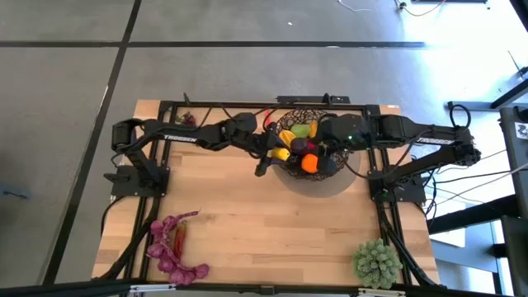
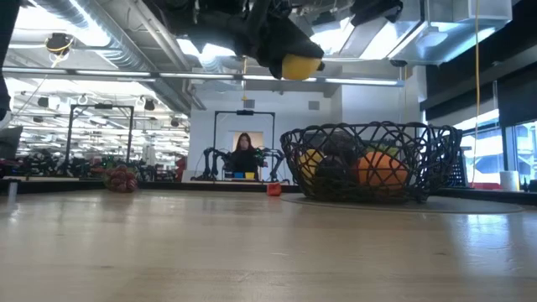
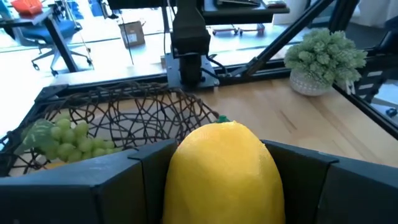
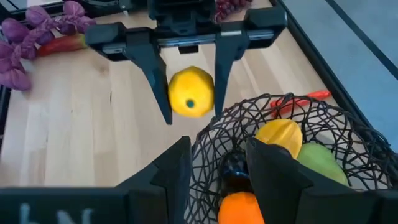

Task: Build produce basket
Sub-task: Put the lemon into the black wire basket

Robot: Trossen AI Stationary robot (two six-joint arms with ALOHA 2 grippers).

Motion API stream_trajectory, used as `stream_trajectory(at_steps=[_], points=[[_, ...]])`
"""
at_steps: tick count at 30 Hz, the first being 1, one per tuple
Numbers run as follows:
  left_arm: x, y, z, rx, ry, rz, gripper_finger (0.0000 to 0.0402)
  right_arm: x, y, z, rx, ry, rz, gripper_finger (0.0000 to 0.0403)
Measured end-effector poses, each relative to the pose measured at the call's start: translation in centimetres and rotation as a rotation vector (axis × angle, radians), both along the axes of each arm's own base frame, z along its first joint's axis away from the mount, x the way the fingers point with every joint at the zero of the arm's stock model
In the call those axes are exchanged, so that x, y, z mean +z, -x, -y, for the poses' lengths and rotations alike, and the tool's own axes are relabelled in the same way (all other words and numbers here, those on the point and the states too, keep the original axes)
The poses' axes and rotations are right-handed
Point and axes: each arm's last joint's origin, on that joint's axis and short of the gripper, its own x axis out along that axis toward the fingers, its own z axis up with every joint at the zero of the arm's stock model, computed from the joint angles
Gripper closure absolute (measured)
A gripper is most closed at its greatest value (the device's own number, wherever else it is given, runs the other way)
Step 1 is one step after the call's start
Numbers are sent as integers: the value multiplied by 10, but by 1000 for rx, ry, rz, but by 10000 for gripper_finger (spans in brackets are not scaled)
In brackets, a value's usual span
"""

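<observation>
My left gripper (image 4: 188,99) has its jaws closed on a lemon (image 4: 191,92), pinched at its sides and held in the air just outside the near rim of the basket (image 1: 323,169), above rim height in the low view. My right gripper (image 4: 217,165) hovers empty well above the basket, its 2 fingers part open.

I judge the job roughly half done. Inside the basket already sit an orange (image 1: 309,163), a yellow mango-like fruit (image 4: 280,135), a green fruit (image 4: 317,158) and green grapes (image 3: 71,140). Still out on the table are the string of purple onions (image 1: 169,247) with a red chilli (image 1: 180,237) among them at the front left, and dark grapes (image 1: 188,120) at the far left edge. The spiky green plant ball (image 1: 378,262) at the front right is not produce.

The lemon's long axis runs roughly level, across my fingers' pinch, its stem end toward the right arm and the basket.
</observation>
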Motion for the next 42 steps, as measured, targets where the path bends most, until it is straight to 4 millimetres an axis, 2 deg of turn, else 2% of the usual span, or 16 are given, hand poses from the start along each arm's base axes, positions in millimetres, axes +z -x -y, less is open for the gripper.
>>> stream_trajectory(at_steps=[7,13,18,22,42], points=[[-2,-1,0,-3,-7,-3,197,-7,-10,0,49,53,-44,250],[-2,-1,1,-28,1,-5,197,-17,-25,0,189,197,-97,250],[-2,-1,1,-26,10,-7,197,-26,-40,1,222,239,-112,250],[-2,-1,1,-22,27,-9,197,-34,-48,3,243,364,-182,250],[-4,2,-11,17,67,-40,197,-36,-52,-2,285,404,-184,250]])
